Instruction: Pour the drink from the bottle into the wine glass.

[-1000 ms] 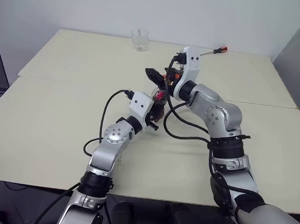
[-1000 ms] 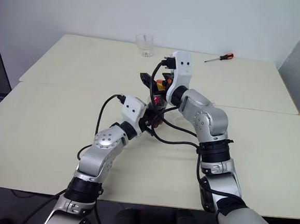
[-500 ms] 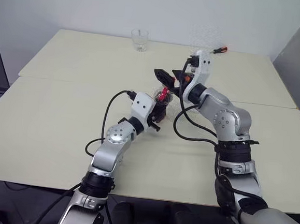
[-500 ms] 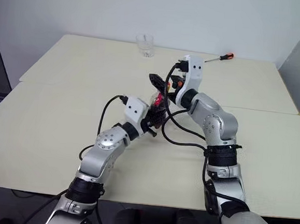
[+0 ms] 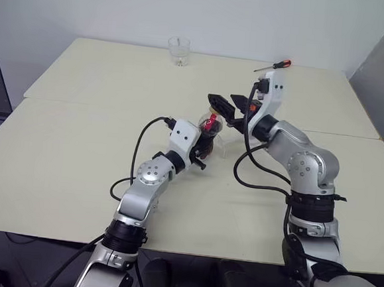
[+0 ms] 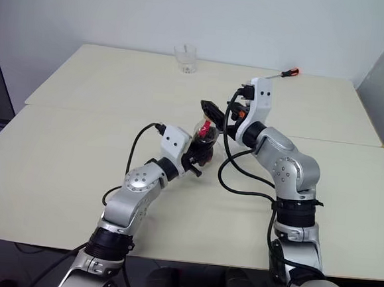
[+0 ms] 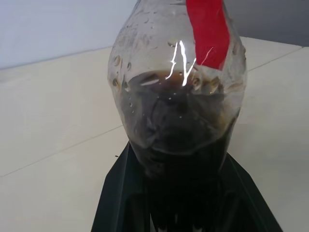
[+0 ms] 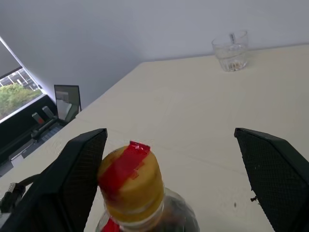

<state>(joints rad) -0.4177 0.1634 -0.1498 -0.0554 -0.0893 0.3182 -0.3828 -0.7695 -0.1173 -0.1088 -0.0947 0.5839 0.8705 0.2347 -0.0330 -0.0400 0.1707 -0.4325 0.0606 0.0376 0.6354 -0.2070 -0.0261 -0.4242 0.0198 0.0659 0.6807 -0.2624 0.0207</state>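
Two joined cream tables (image 5: 78, 148) carry everything, with the work going on near the middle. Largest of the task's things is the bottle (image 5: 208, 133), small and squat, held upright just above the tabletop with the left gripper (image 5: 202, 144) clamped around its lower body. It looks about half full of the drink (image 7: 178, 125), so it should be light but will slosh; the thin plastic wall will likely give under a hard squeeze, and droplets inside hint at a slick surface. The low grip on the belly seems the sound place. Its yellowish cap (image 8: 130, 181), crossed by red tape, is still on, so I judge that no pouring can begin yet. The right gripper (image 5: 229, 106) stands spread wide just right of and above the cap, holding nothing. A clear stemmed shape just right of the bottle is probably the wine glass (image 5: 226, 143), fragile and easily tipped; it is hard to make out. Well apart at the far edge stand a short tumbler (image 5: 178, 51) and, to the right, a red-handled screwdriver (image 5: 272, 65); neither blocks anything.
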